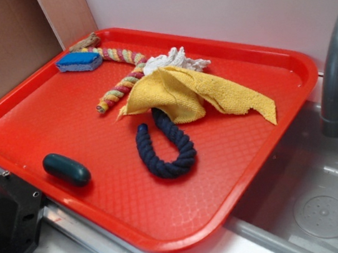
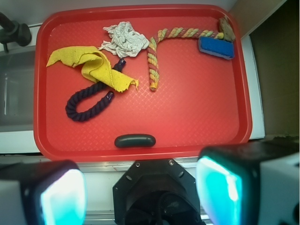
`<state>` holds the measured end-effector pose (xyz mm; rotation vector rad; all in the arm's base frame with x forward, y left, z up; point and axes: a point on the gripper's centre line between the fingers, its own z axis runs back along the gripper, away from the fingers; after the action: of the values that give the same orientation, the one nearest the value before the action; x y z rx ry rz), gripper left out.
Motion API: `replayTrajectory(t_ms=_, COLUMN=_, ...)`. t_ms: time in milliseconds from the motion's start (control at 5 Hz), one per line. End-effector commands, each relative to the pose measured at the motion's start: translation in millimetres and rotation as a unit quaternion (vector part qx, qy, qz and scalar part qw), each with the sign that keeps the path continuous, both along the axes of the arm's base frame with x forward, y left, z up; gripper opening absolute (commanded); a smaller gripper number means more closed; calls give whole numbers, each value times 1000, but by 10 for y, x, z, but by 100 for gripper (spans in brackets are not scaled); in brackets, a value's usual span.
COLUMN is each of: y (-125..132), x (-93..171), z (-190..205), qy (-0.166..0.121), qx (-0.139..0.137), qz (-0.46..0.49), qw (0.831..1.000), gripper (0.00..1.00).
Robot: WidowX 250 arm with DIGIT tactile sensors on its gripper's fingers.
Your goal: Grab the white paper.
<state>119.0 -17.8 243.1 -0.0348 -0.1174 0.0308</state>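
Note:
The white paper [image 1: 175, 59] [image 2: 125, 39] is a crumpled wad lying on the red tray [image 1: 46, 106] [image 2: 201, 117] near its far edge, just beside the yellow cloth [image 1: 192, 92] [image 2: 96, 68]. My gripper [image 2: 140, 192] is open, high above the tray's near edge, far from the paper. Its two teal pads [image 2: 63, 199] stand wide apart with the black robot base between them. The gripper does not show in the exterior view.
A dark blue rope [image 1: 166, 149] [image 2: 86, 105] loops under the cloth. A multicoloured rope [image 1: 119, 86] [image 2: 154, 61], a blue sponge [image 1: 79, 61] [image 2: 215, 47] and a dark green oval [image 1: 66, 169] [image 2: 135, 140] also lie on the tray. A sink with a grey faucet [image 1: 337, 71] sits beside it.

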Motion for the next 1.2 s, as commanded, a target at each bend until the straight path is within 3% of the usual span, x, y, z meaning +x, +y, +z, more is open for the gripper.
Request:
replayTrajectory(t_ms=0, y=0, x=0, z=0, qy=0, qx=0, qz=0, qw=1000, gripper=100)
replayTrajectory(t_ms=200, y=267, x=500, z=-500, qy=-5, qx=14, qz=-47, qw=999, gripper=100)
replayTrajectory(t_ms=400, y=185, x=1051, z=-946, qy=-21, qx=-18, qz=-143, qw=989, gripper=100)
replayTrajectory(t_ms=600, y=99, x=1538, z=-1436, qy=-16, qx=-18, qz=-192, qw=981, gripper=100)
replayTrajectory(t_ms=800, y=-110, x=2041, z=-1708, qy=-40, qx=-26, qz=-236, qw=970, gripper=100)
replayTrajectory(t_ms=1000, y=-430, x=2225, z=-1839, qy=-87, qx=1, qz=-282, qw=955, gripper=100)
